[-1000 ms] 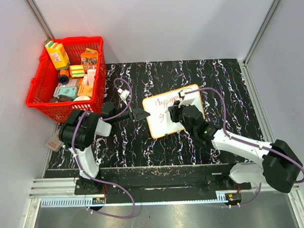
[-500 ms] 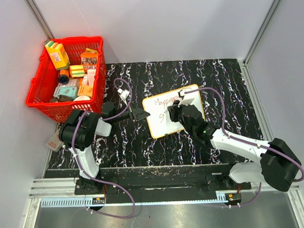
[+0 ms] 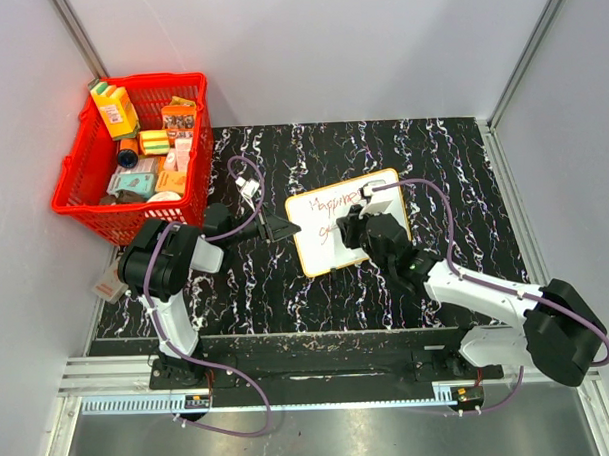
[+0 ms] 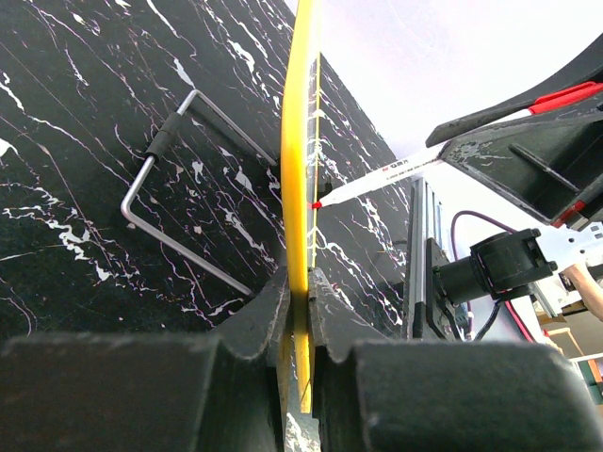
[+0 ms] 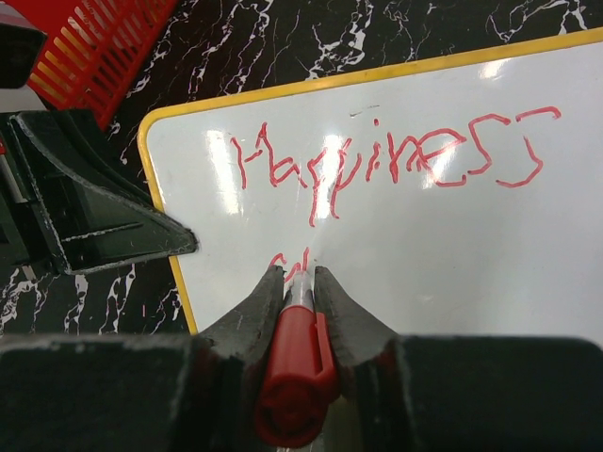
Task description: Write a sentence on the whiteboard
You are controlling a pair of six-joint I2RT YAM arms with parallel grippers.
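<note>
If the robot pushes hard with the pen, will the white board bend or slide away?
Probably not bend: the whiteboard looks straight and stiff edge-on. It seems thin and light, so it might slide on the smooth table, but the left gripper pinches its rim, which should hold it steady.

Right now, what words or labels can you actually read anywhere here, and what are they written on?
"Happiness": red handwriting, top line on the whiteboard.
The second line below it: only the first strokes show, not readable.
Print on the marker barrel: too small to read.
Labels on the packages in the red basket: too small and blurred to read.
</note>
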